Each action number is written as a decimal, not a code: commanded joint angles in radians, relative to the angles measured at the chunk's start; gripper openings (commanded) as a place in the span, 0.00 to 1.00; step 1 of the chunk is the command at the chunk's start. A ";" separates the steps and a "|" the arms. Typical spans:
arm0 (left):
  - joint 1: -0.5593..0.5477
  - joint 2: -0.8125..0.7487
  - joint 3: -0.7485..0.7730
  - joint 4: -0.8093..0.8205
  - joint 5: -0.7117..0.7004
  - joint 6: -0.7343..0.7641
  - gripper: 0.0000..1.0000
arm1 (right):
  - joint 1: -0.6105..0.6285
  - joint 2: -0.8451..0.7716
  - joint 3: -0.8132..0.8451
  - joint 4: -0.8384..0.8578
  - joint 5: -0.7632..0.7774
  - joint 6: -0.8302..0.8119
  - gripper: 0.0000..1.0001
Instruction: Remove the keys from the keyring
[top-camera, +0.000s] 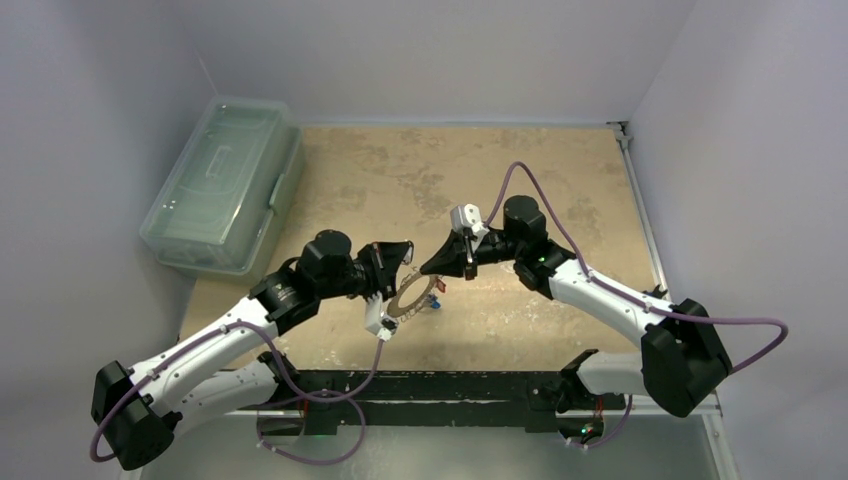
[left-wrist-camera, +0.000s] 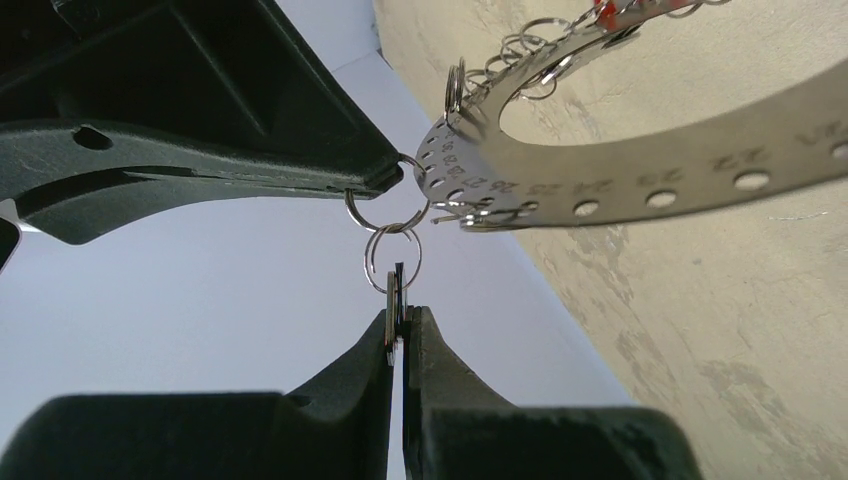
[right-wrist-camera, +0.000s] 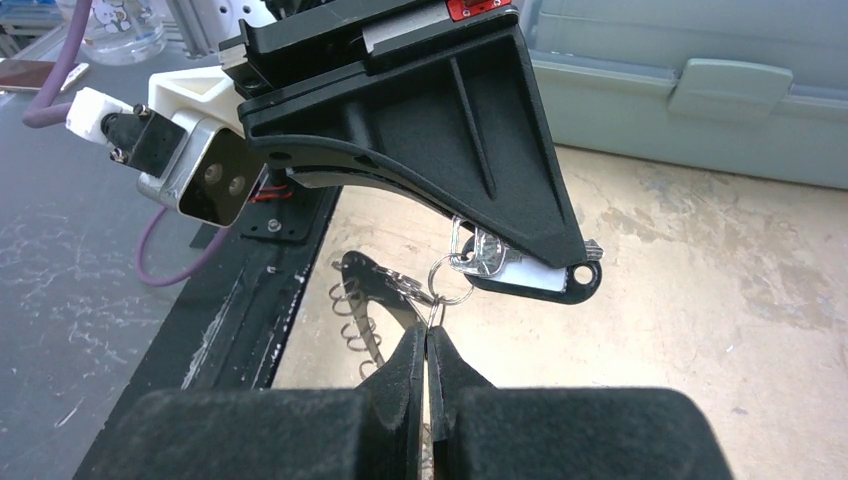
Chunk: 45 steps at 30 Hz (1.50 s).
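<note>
The keyring (left-wrist-camera: 600, 205) is a wide flat silvery ring with numbered holes, held tilted above the table between both arms; from above the keyring (top-camera: 412, 293) shows at table centre. Small split rings (left-wrist-camera: 500, 60) fringe it. My left gripper (left-wrist-camera: 400, 318) is shut on a silver key with a black tag (right-wrist-camera: 540, 282). A small split ring (left-wrist-camera: 393, 258) links that key to another ring (left-wrist-camera: 372, 208), on which my right gripper (right-wrist-camera: 428, 332) is shut, right beside the keyring's rim. A red-headed key (left-wrist-camera: 605, 8) hangs at the far side.
A clear lidded plastic box (top-camera: 225, 185) lies at the table's back left, also the box (right-wrist-camera: 700, 80) behind the left gripper. The black mounting rail (top-camera: 420, 385) runs along the near edge. Grey walls enclose the tan table (top-camera: 560, 180).
</note>
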 joint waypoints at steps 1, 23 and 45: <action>0.006 -0.025 0.059 0.005 0.006 -0.002 0.00 | 0.005 -0.011 0.035 -0.021 -0.009 -0.026 0.00; -0.032 0.025 0.244 -0.318 0.155 -0.117 0.00 | 0.008 0.010 0.063 -0.062 0.020 -0.101 0.02; -0.056 0.106 0.346 -0.408 0.111 -0.337 0.00 | 0.040 -0.013 0.082 -0.086 0.036 -0.133 0.35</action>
